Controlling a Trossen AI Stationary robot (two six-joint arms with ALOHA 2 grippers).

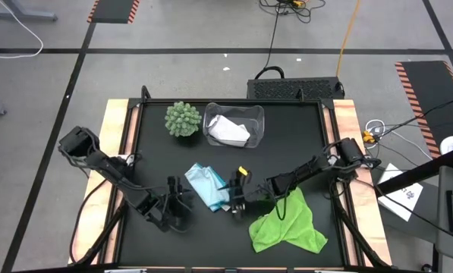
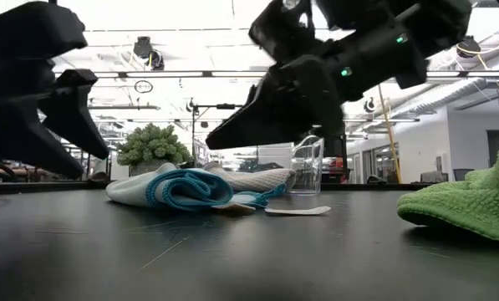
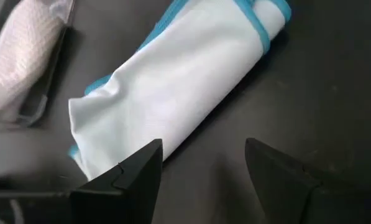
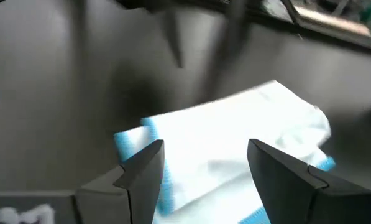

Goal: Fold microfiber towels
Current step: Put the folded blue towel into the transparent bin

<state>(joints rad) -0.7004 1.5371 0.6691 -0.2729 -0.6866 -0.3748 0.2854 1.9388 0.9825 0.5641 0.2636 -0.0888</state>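
The scene is evenly lit from overhead; in the low view, ceiling lamps (image 2: 149, 58) are blown out and the arms are reduced to dark silhouettes. Soft sheen is seen on the black table (image 1: 287, 144). The right wrist view is motion-blurred, the light blue towel (image 4: 235, 143) overexposed.

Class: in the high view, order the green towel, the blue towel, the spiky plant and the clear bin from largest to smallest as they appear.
1. Green towel, spread loosely
2. Clear bin
3. Blue towel, folded
4. Spiky plant

The blue towel and plant look close in size, so their order is unsure.
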